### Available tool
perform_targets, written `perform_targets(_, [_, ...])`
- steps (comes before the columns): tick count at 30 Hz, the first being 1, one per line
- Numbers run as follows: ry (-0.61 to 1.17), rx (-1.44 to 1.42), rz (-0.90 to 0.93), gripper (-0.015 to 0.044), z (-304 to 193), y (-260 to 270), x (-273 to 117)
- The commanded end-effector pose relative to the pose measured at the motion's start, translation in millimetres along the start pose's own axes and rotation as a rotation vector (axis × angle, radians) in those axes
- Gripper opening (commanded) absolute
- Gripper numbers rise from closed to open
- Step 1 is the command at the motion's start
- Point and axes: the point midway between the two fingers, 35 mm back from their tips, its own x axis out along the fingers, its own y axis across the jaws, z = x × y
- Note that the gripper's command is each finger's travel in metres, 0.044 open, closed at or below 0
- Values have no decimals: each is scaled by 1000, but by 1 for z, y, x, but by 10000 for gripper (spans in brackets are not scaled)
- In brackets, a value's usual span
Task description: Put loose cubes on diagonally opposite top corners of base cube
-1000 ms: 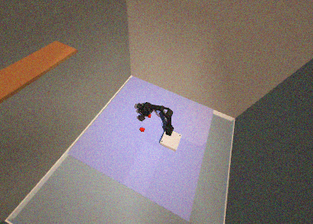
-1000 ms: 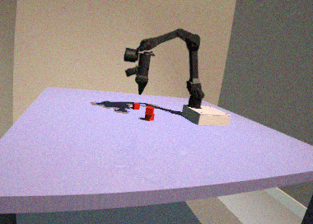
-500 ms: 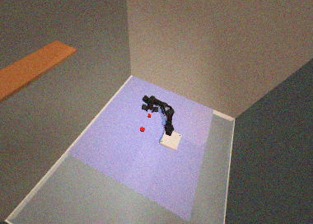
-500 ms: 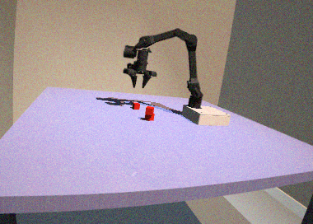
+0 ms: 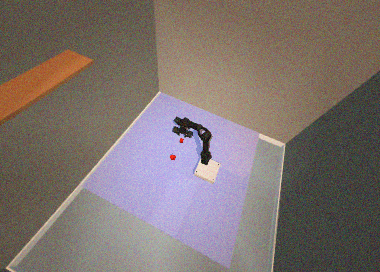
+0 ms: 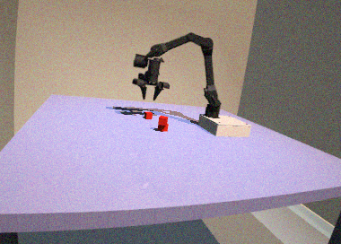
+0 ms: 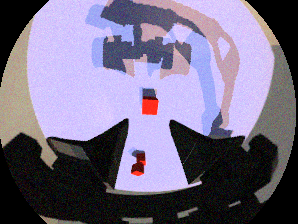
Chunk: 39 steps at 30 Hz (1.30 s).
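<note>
A red loose cube [image 5: 181, 140] [image 6: 148, 116] [image 7: 150, 106] sits alone on the table. The second loose cube [image 6: 162, 120] [image 7: 137, 170] rests on top of the red base cube [image 6: 164, 128] [image 7: 141, 158], and looks shifted off its center. The exact overhang is too small to tell. In the top view the two appear as one red spot. My gripper [image 6: 150, 99] [image 7: 149, 121] is open and empty, fingers pointing down. It hangs well above the table near the lone cube. In the wrist view that cube lies beyond the fingertips, and the stacked pair shows between the fingers.
The arm's white base block [image 5: 206, 171] [image 6: 231, 127] stands on the lavender table [image 5: 165, 206] [image 6: 112, 176], to the right of the cubes in the exterior view. The arm's shadow falls on the table around the lone cube. An orange-brown plank [image 5: 45, 83] shows at the far left of the top view, away from the table.
</note>
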Motion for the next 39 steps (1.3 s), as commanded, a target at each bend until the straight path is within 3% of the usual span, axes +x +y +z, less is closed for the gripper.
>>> perform_targets(1, [14,7,-18,265,-4,-5,32])
perform_targets(35, [15,7,-18,265,-4,-7,81])
perform_targets(39, [15,7,-18,160,-4,-7,81])
